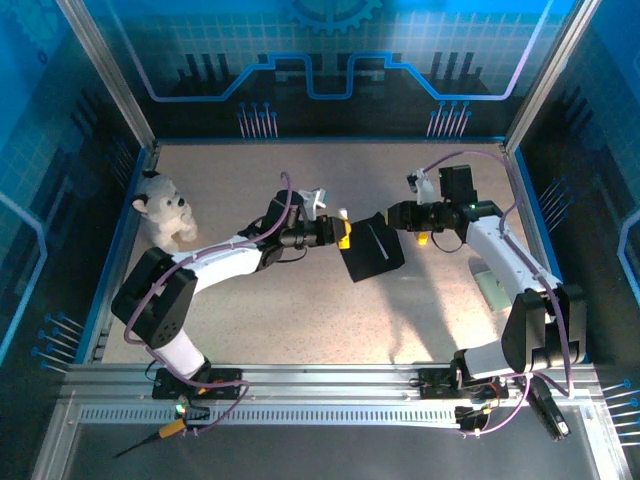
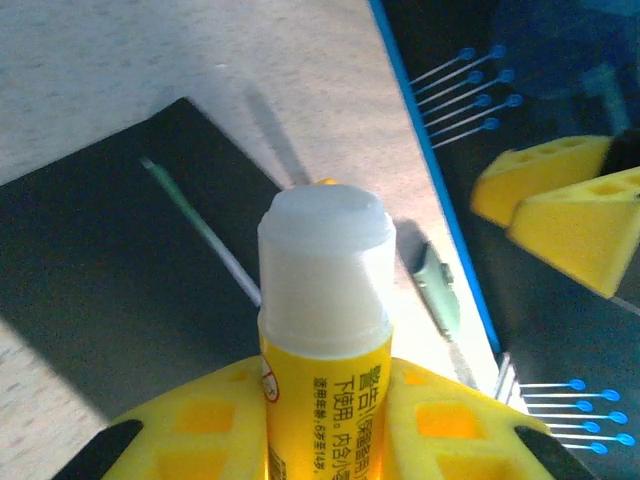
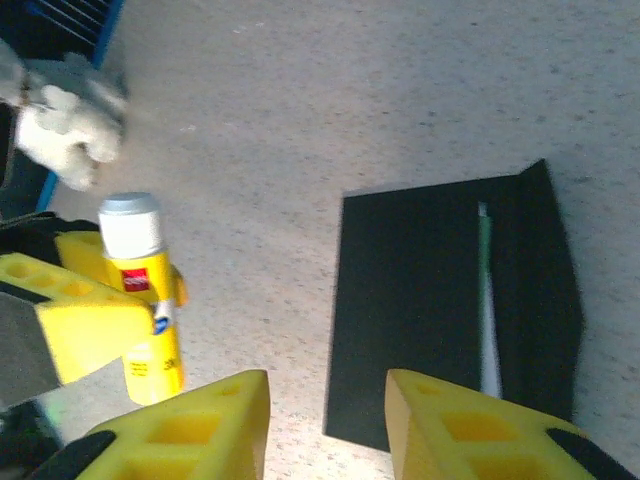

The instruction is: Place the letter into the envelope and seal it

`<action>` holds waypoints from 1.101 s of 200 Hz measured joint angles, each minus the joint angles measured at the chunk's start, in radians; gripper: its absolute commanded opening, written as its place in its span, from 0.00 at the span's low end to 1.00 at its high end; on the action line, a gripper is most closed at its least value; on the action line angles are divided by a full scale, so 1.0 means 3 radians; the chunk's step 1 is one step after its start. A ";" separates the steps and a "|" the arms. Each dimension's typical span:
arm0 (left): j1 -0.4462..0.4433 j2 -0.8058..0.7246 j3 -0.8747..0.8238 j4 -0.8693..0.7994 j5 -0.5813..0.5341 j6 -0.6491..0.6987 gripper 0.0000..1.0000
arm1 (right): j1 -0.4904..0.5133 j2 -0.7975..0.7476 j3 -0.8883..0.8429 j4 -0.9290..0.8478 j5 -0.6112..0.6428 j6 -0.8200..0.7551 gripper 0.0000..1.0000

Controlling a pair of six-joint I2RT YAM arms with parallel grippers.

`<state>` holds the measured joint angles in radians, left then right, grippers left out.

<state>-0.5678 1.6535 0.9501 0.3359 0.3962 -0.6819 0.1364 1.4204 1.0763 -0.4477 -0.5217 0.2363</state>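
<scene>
One tip: your left end effector (image 1: 343,234) grips the glue stick (image 2: 325,290) and your right end effector (image 3: 328,395) gapes empty, so pin the envelope (image 1: 372,250), flat on the surface (image 1: 300,320) with the letter (image 3: 487,300) inside, before gluing.

- A glue stick (image 2: 325,300) stands upright in the foreground, with a yellow label printed in Chinese and its whitish cap showing.
- The left gripper (image 2: 325,405) clamps it low down between yellow fingers (image 2: 200,415).
- Behind it the black envelope (image 2: 110,270) lies flat on the beige table (image 2: 150,60).
- A thin green-and-white edge of the letter (image 2: 200,225) shows along the envelope's opening.
- A small pale green object (image 2: 437,290) lies just beside the table's blue edge strip (image 2: 430,170).
- The right gripper (image 2: 497,208) shows its yellow fingertips at upper right.
</scene>
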 measured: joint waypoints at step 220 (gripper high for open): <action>-0.0184 0.0378 0.0142 0.1727 -0.0699 -0.1531 0.00 | 0.0210 -0.0370 -0.1216 0.2995 -0.0586 0.2115 0.63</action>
<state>-0.6231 1.7668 0.9928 0.8539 0.1864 -1.1412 0.1993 1.3094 0.7116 0.4507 -0.6975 0.8707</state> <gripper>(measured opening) 0.238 0.623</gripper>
